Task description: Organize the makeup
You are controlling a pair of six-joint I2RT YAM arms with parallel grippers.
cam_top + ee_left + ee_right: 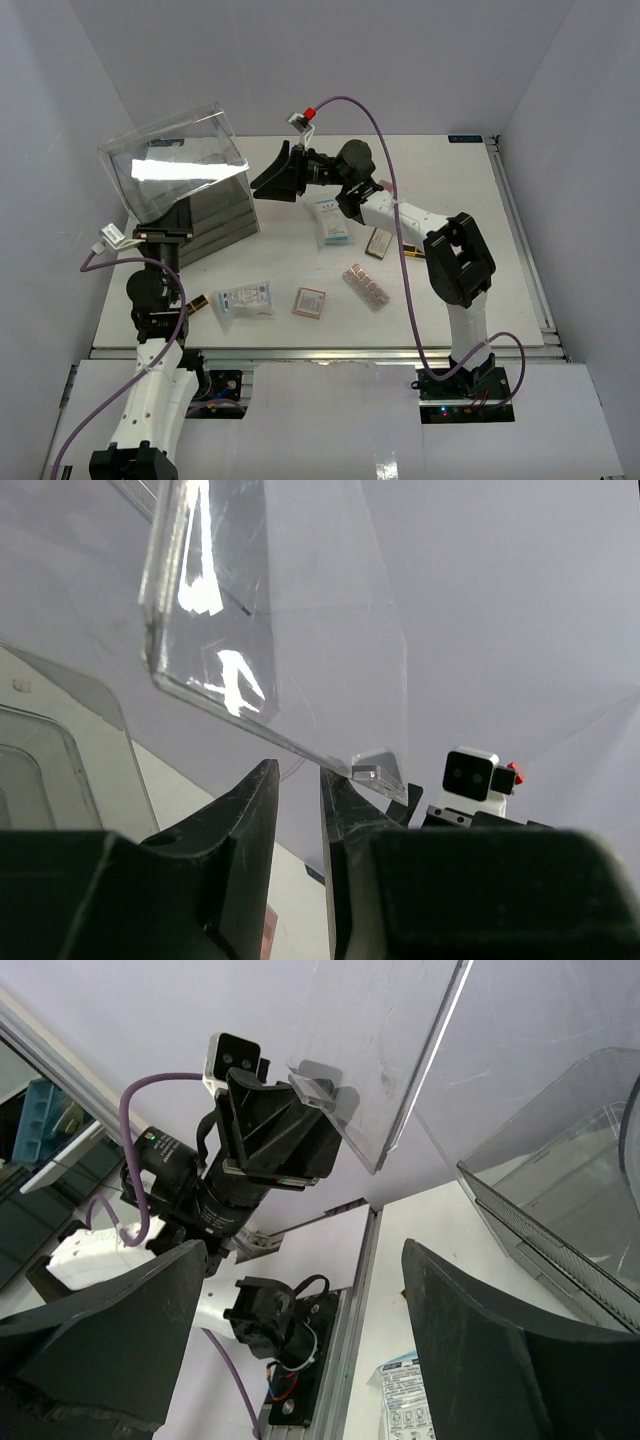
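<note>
The makeup lies loose on the white table: a clear sachet [245, 298], a second sachet [331, 220], a pink-brown palette [309, 302], a pink multi-pan strip [366, 286], a brown palette [378, 243] and a small black-gold piece [197, 303]. The clear lid [185, 155] of the plastic box stands raised. My left gripper [160, 238] points up under it. In the left wrist view its jaws [298, 770] stand a narrow gap apart, empty, with the lid [270, 610] edge just above the tips. My right gripper [272, 175] [305, 1260] is wide open and empty beside the lid's right edge.
The box body [215, 225] with grey trays sits at the back left, also in the right wrist view [570, 1190]. White walls close in the table on three sides. A metal rail [520, 230] runs along the right edge. Purple cables arc over both arms.
</note>
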